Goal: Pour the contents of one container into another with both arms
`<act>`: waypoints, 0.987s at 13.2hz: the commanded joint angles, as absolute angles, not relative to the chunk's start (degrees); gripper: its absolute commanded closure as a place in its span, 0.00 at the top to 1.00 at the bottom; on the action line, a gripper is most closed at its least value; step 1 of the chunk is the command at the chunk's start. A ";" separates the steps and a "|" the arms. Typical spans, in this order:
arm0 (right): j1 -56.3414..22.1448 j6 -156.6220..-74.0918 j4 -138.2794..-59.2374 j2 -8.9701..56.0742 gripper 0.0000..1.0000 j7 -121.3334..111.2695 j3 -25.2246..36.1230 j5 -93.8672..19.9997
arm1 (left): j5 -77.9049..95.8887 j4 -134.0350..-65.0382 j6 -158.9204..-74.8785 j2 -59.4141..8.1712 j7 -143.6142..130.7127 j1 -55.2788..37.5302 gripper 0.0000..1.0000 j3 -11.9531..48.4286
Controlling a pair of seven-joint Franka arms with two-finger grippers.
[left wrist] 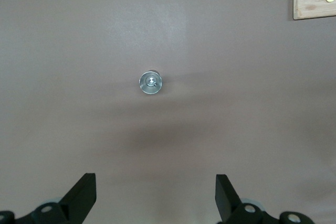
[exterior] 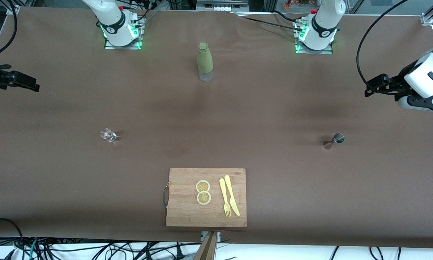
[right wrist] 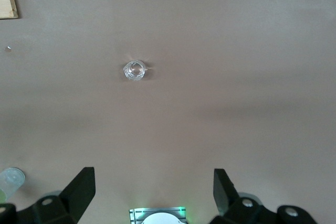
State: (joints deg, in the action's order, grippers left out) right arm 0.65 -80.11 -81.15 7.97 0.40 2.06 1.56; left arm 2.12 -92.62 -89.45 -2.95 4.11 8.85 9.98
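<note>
A small clear glass (exterior: 108, 135) stands on the brown table toward the right arm's end; it also shows in the right wrist view as the glass (right wrist: 134, 70). A metal jigger (exterior: 335, 140) stands toward the left arm's end, seen from above as the jigger (left wrist: 151, 83). My right gripper (exterior: 34, 86) hangs high over its end of the table, open and empty (right wrist: 153, 192). My left gripper (exterior: 370, 91) hangs high over the other end, also open and empty (left wrist: 156, 198). Neither gripper touches anything.
A green sleeved bottle (exterior: 205, 62) stands midway between the two arm bases. A wooden cutting board (exterior: 180, 213) lies near the front edge with two lemon slices (exterior: 203, 192), a yellow fork (exterior: 224, 198) and a knife (exterior: 232, 195).
</note>
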 commanded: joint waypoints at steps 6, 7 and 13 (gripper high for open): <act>0.70 -80.07 -80.42 8.17 1.00 0.97 2.11 2.11 | 4.13 -91.23 -88.42 -3.69 4.92 9.93 1.00 10.28; 0.70 -80.07 -80.42 8.17 1.00 1.05 2.11 2.11 | 4.04 -91.23 -88.42 -3.69 5.18 9.93 1.00 10.28; 0.79 -80.07 -80.42 8.26 1.00 0.97 2.11 2.11 | 3.34 -91.58 -88.42 -3.69 5.19 10.02 1.00 10.20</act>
